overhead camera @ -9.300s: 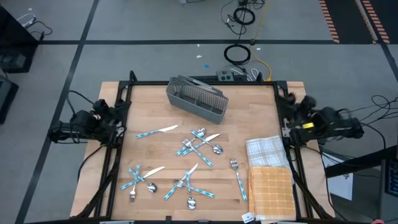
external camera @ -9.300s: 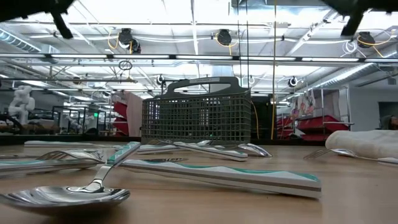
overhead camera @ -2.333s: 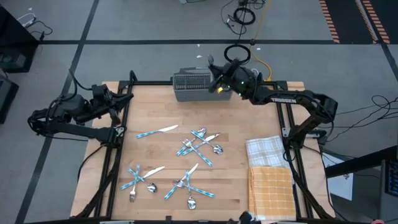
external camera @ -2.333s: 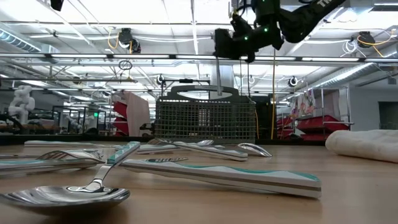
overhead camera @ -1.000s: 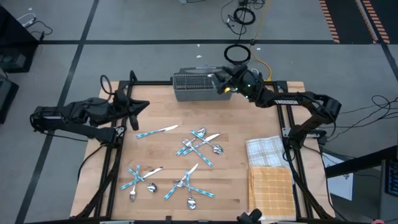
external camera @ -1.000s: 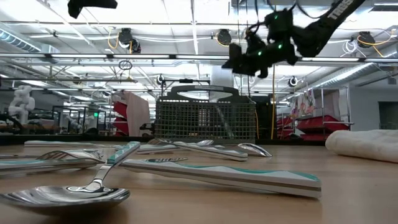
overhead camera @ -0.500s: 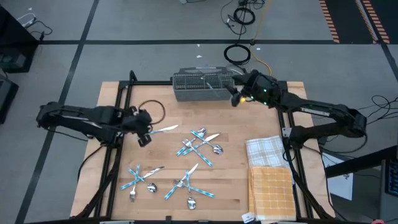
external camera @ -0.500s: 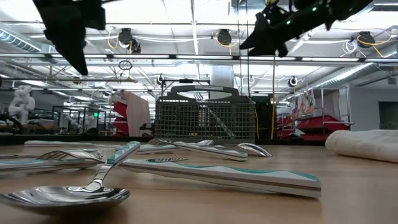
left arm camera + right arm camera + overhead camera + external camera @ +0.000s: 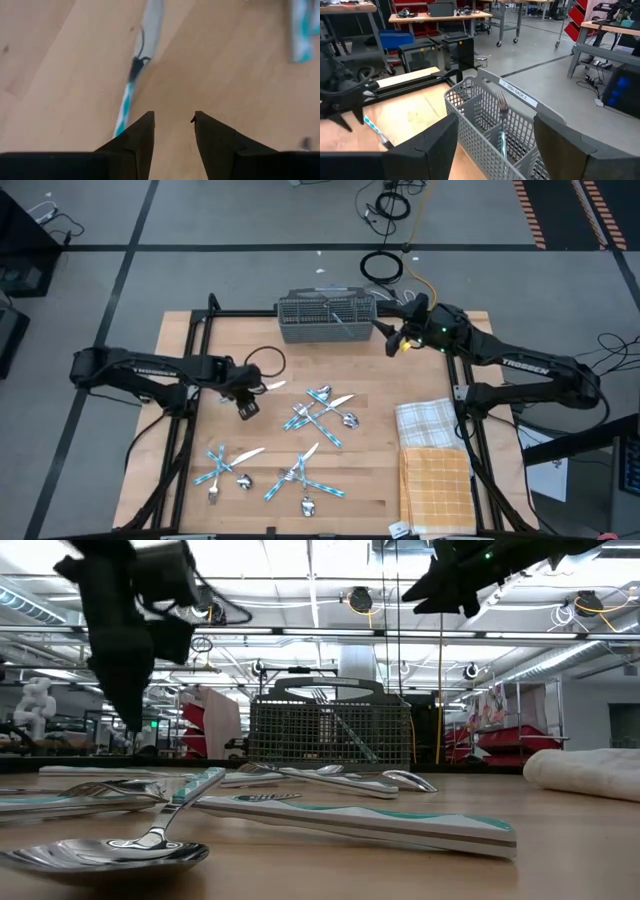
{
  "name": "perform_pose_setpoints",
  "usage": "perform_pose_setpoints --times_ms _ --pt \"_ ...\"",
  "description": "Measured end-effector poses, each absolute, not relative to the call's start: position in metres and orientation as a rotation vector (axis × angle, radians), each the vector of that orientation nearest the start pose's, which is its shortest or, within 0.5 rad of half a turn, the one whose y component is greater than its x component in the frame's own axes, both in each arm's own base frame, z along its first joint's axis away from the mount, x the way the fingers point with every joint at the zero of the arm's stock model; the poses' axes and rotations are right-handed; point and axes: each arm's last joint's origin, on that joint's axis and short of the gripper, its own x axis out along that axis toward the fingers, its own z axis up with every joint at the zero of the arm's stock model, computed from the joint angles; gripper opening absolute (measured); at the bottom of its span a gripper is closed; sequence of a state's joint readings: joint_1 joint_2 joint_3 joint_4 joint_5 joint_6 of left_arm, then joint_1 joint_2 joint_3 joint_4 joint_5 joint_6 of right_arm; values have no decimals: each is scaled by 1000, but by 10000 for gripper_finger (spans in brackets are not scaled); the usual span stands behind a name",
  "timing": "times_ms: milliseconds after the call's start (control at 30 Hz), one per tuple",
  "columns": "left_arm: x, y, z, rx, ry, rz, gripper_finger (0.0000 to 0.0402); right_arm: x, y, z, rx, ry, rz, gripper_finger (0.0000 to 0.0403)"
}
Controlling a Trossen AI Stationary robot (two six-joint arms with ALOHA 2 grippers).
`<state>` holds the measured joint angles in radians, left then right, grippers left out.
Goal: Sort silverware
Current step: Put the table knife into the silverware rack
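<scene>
Silverware with teal handles lies in loose heaps on the wooden table: one at the middle [image 9: 325,410], one near left [image 9: 225,465], one near the front [image 9: 305,480]. A lone knife [image 9: 270,387] lies left of the middle. My left gripper [image 9: 245,406] hangs open just above the table beside that knife [image 9: 132,75], touching nothing. The grey mesh caddy [image 9: 325,317] stands at the far edge with one fork [image 9: 502,125] upright in it. My right gripper [image 9: 390,338] floats open and empty to the caddy's right, high up in the low view [image 9: 450,575].
A white checked towel [image 9: 430,423] and an orange one [image 9: 435,485] lie at the near right. Black frame rails [image 9: 205,330] border the table. Bare wood lies between the caddy and the heaps.
My left gripper has swung from the table's left edge toward the middle and come down beside the lone knife. My right gripper has moved in from the table's right edge toward the caddy and come down a little. The fork has gone from the table, left of the towels, into the caddy.
</scene>
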<state>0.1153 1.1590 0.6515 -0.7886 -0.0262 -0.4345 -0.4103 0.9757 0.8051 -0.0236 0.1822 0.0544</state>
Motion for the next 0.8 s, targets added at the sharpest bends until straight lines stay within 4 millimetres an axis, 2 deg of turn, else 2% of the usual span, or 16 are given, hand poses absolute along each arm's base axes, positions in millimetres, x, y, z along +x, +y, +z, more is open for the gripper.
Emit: perform_pose_setpoints --times_ms 100,300,800 --pt "175 29 178 -460 1246 399 146 195 -91 320 71 203 -595 245" --pt "174 41 168 -463 1255 363 146 194 -90 317 75 232 -595 245" --pt "196 66 123 -398 1401 326 143 194 -90 316 106 240 -593 245"
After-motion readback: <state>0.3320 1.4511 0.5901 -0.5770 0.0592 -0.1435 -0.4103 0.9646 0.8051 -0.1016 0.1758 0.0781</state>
